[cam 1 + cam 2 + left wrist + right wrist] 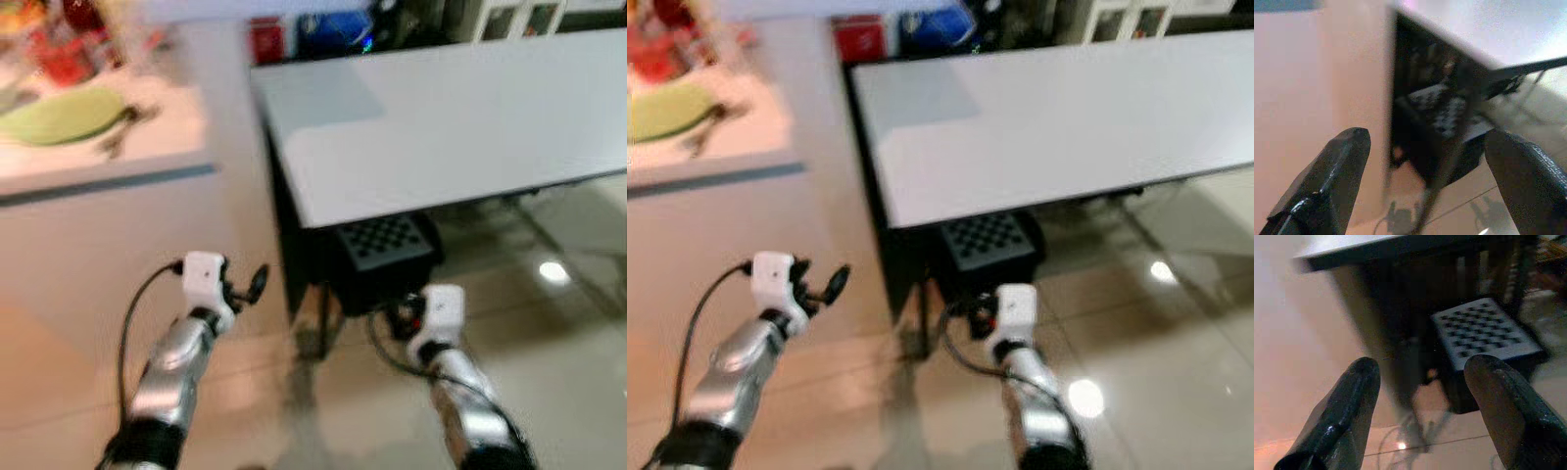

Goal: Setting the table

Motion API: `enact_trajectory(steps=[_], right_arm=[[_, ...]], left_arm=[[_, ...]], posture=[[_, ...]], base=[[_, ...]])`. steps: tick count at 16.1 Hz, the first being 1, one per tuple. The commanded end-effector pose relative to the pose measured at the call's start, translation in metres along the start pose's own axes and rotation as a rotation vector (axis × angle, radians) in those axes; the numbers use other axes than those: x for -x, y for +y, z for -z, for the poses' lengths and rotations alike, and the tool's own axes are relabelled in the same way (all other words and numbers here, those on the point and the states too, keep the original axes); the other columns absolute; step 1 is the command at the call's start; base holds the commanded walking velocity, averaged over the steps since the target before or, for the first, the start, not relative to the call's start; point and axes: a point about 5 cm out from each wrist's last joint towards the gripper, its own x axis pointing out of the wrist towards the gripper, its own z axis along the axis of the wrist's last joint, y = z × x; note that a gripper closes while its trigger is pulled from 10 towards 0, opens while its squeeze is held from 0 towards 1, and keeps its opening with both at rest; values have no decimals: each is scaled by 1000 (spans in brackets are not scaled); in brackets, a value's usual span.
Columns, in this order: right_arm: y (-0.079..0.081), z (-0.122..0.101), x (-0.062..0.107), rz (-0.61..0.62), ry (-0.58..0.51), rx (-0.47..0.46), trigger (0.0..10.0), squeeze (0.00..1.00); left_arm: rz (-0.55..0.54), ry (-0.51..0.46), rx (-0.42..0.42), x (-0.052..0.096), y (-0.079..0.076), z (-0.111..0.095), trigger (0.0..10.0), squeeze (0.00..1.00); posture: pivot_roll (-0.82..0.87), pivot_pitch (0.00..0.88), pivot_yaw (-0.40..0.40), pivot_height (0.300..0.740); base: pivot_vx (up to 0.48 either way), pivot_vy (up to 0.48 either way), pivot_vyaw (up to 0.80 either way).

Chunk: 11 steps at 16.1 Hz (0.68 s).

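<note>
My left gripper [1425,161] hangs low at 7 o'clock, fingers spread wide, holding nothing. My right gripper [1422,396] at 5 o'clock is likewise wide open and empty. Both are above the tiled floor [568,392]. White table [460,117] at 1 o'clock, bare top; black perforated box [384,245] beneath its near edge. Green plate [61,116] on counter [108,162] at 10 o'clock, blurred.
</note>
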Motion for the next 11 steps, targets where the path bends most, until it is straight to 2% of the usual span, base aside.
enact_trajectory(steps=[1, 8, 11], right_arm=[[-4, -4, -1, 3, -8, 19, 10000, 0], [-1, -4, -2, -3, -6, 19, 10000, 0], [1, -5, 0, -3, -10, 19, 10000, 0]], left_arm=[[0, -9, -10, -1, -3, -1, 10000, 0], [-1, -18, -49, -3, -1, -5, 10000, 0], [-20, -10, -68, -3, 2, -6, 10000, 0]], posture=[[9, 0, 48, 740], [11, 0, 49, 740], [7, 0, 52, 740]], base=[[0, 0, 0], [0, 0, 0], [446, 0, 0]])
